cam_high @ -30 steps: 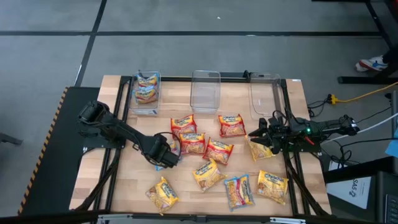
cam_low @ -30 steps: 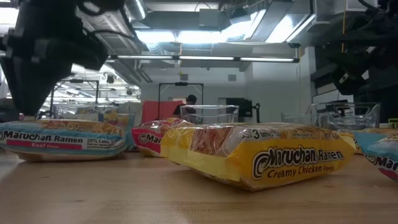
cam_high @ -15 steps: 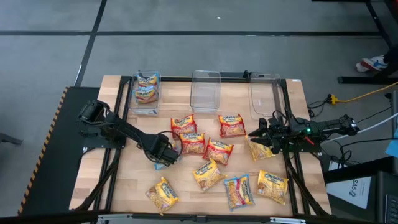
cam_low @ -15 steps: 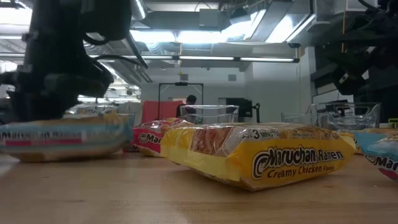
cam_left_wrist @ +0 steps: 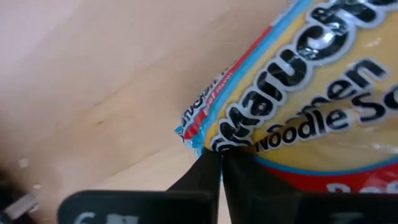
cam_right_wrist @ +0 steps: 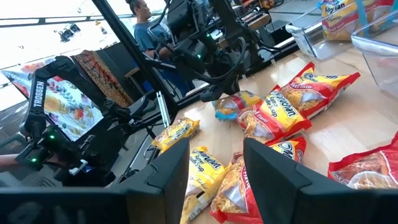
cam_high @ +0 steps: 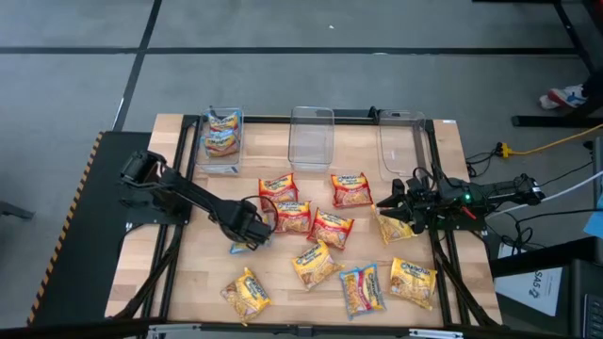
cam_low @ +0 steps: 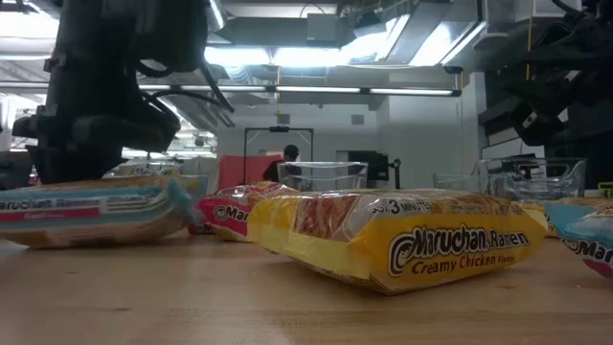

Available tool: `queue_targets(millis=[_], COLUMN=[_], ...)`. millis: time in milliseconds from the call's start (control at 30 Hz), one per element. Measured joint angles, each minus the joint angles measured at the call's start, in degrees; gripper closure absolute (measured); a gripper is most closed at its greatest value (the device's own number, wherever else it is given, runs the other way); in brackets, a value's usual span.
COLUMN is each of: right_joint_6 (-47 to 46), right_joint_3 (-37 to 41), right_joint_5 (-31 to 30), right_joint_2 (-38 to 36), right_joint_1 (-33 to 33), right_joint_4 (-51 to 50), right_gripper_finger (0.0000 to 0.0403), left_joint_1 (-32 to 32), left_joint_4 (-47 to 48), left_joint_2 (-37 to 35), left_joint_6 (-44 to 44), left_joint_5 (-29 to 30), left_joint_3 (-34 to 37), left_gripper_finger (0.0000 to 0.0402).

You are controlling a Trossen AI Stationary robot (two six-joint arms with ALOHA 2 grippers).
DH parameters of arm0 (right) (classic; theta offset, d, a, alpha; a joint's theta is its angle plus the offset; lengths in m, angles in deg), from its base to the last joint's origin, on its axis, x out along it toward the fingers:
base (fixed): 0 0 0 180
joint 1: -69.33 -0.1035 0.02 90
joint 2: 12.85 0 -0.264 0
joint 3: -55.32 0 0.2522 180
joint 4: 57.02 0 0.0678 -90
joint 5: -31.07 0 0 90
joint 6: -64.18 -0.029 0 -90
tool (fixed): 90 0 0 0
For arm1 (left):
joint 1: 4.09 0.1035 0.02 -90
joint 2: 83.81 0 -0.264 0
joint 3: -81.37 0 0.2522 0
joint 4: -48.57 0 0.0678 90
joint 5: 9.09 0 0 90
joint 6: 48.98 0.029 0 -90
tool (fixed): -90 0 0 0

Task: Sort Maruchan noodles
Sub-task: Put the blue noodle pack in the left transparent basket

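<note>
— So, where is the blue packet (cam_high: 243, 247) lying?
— On the wooden table (cam_high: 203, 282), left of centre, just under the left gripper (cam_high: 248, 228). In the low view its long side runs roughly across the picture and it lies flat, printed face up. From above most of it is hidden by the arm, so I cannot tell its heading there.
— And the left gripper's fingers (cam_left_wrist: 205, 180)?
— Pressed together, tips at the crimped corner of that packet in the left wrist view. Whether they pinch the edge or only touch it, I cannot tell.
— What lies around it?
— Just to its right is a cluster of red packets (cam_high: 292, 215), overlapping one another. Nearer the front edge lie yellow packets, one at the left (cam_high: 247, 293) and one in the middle (cam_high: 317, 265), both turned at a slant. A blue-edged one (cam_high: 364, 288) lies right of those.
— The bins?
— Three clear bins stand along the far edge. The left bin (cam_high: 221, 141) holds packets.
— The other arm?
— The right gripper (cam_high: 396, 207) hangs over a yellow packet (cam_high: 392, 227) on the right side, fingers spread, holding nothing.
</note>
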Motion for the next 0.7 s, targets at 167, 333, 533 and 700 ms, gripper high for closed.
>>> queue_targets(millis=[167,333,533,700], right_joint_6=[0.2,0.2,0.2,0.2], right_joint_3=[0.0,0.0,0.0,0.0], right_joint_5=[0.0,-0.3,-0.3,-0.3], right_joint_2=[0.0,0.0,0.0,0.0], right_joint_1=[0.0,0.0,0.0,0.0], right_joint_4=[0.0,0.0,0.0,-0.1], right_gripper_finger=[0.0246,0.0246,0.0246,0.0246], left_joint_1=[0.0,-0.7,-0.9,-0.2], left_joint_4=[10.9,21.8,35.5,35.1], left_joint_2=[0.1,-1.1,-1.5,-4.0], left_joint_6=[0.1,-0.3,-1.4,-0.4], left_joint_5=[0.6,5.4,11.4,19.3], left_joint_3=[-7.6,-17.5,-29.9,-34.4], left_gripper_finger=[0.0401,0.0401,0.0401,0.0401])
